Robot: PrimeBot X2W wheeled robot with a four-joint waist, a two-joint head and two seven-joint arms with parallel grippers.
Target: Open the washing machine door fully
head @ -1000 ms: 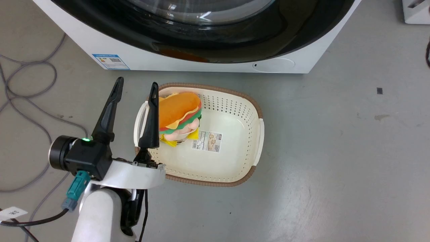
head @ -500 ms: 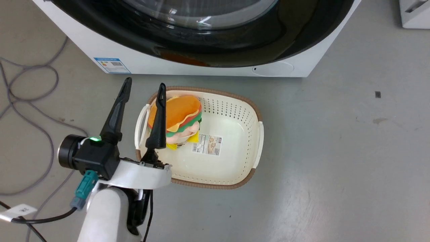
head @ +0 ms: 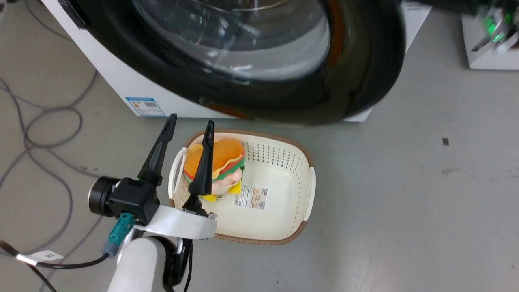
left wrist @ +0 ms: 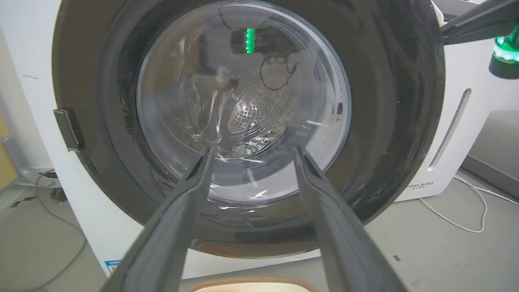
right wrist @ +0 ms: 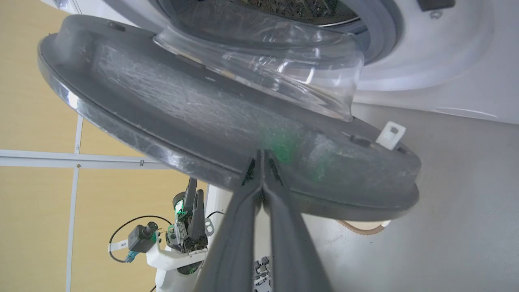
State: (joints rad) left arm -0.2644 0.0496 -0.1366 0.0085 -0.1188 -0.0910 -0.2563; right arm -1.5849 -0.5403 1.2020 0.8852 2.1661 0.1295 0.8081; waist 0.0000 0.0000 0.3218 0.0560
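Note:
The washing machine door (head: 357,81), round and glossy black with a bulging glass window, stands partly swung out from the white washing machine (head: 121,85). In the right wrist view my right gripper (right wrist: 261,151) is shut, its tips pressed against the door's matte inner side (right wrist: 182,109) near the rim, holding nothing. Its dark fingers (left wrist: 474,20) also show beside the door's edge (left wrist: 397,101). My left gripper (head: 191,119) is open and empty, low in front of the machine over the basket's left rim, pointing at the door's glass (left wrist: 253,149).
A cream basket (head: 310,190) with a plush burger (head: 227,156) sits on the floor just below the door. Grey cables (head: 40,121) loop on the left. A white "FEELBAIRD" appliance (left wrist: 458,134) stands right of the machine.
The head camera has shifted. The door has swung outward, its right edge now reaching past the machine's corner. My left gripper keeps its place over the basket.

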